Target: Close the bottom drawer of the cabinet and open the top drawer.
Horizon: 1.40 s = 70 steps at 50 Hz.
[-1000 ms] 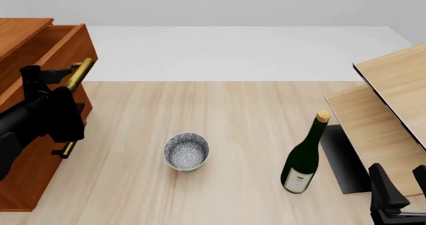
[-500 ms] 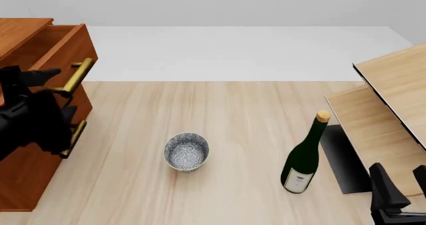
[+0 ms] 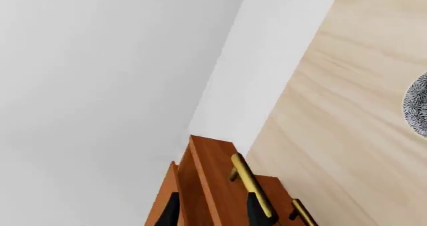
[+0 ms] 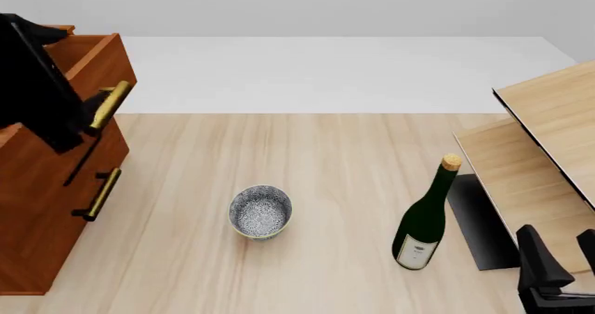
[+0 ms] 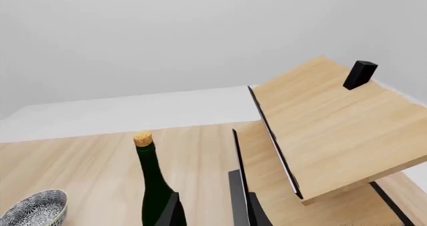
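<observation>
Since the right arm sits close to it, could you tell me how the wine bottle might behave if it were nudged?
The bottle is tall and slim on a small base, so a push near its corked neck would probably tip it. It looks like smooth glass, so likely slippery and breakable. Once down, its round body would probably roll across the table.

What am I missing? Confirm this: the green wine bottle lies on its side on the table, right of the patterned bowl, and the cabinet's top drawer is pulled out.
One thing is wrong: the green wine bottle stands upright, its cork on top, as the front view shows. The rest holds: it is right of the patterned bowl on the table, and the cabinet has its top drawer pulled out.
</observation>
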Motion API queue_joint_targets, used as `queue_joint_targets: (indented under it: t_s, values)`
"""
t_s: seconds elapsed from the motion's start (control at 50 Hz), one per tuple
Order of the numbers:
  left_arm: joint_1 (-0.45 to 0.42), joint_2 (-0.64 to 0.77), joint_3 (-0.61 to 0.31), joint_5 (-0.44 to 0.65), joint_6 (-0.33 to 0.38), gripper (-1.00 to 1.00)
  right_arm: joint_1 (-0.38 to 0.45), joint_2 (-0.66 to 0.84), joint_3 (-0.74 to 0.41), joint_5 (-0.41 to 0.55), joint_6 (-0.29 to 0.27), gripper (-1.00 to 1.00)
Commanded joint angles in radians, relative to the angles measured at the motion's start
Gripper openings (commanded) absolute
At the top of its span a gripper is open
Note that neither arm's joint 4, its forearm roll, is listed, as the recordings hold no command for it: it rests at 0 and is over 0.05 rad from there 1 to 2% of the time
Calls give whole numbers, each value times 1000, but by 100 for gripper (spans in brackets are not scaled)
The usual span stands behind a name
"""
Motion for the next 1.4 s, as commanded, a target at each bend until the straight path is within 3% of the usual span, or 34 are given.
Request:
queue_joint_targets:
  t_s: [0.02, 0.1, 0.12, 0.16, 0.18, 0.28, 0.32, 0.34, 0.42, 0.5, 0.58, 0.66, 0.76, 0.82, 0.84, 0.92, 0.96, 1.0, 1.02, 1.06, 1.14, 1.18, 1.4]
  values:
    - [-14, 98, -239, 182, -200, 100, 4, -2, -1, 4, 6, 100]
    - [15, 109, -273, 216, -236, 100, 4, 3, 0, 0, 6, 100]
    - [-8, 148, -344, 285, -325, 100, 4, 4, 0, -1, 6, 100]
    - [4, 148, -343, 298, -326, 100, 2, 7, 0, -4, 6, 100]
    - [7, 167, -377, 333, -372, 100, 1, 9, 0, -6, 7, 100]
    - [39, 198, -435, 397, -432, 100, 1, 9, 0, -7, 5, 100]
    - [44, 220, -466, 427, -480, 100, 2, 6, 0, -3, 4, 100]
    - [17, 250, -506, 473, -547, 100, 3, 5, 0, -3, 3, 100]
    - [34, 247, -515, 478, -567, 100, 4, 5, 1, -3, 2, 100]
    - [51, 270, -577, 516, -659, 100, 6, 4, 1, -1, 0, 100]
    - [67, 278, -603, 527, -688, 100, 9, -3, 0, 5, -2, 100]
    - [81, 282, -595, 519, -708, 100, 9, -7, 1, 10, -1, 100]
    - [72, 312, -601, 540, -810, 100, 9, -13, 1, 16, -1, 100]
    - [91, 316, -583, 530, -831, 100, 9, -15, 1, 18, -1, 100]
    - [112, 318, -588, 530, -869, 100, 9, -16, 1, 19, -1, 100]
    - [141, 314, -557, 514, -856, 100, 9, -19, 1, 21, -1, 100]
    - [125, 329, -574, 526, -916, 100, 9, -20, 1, 22, -3, 100]
    - [156, 315, -556, 507, -885, 100, 10, -21, 1, 23, -3, 100]
    - [122, 333, -567, 519, -948, 100, 9, -21, 1, 23, -3, 100]
    - [146, 326, -556, 507, -932, 100, 9, -20, 2, 22, -3, 100]
    - [150, 333, -538, 496, -991, 100, 11, -20, 2, 21, -3, 100]
    - [176, 328, -511, 481, -971, 100, 11, -18, 2, 20, -3, 100]
    - [175, 340, -473, 450, -1027, 100, 11, -17, 2, 19, -4, 100]
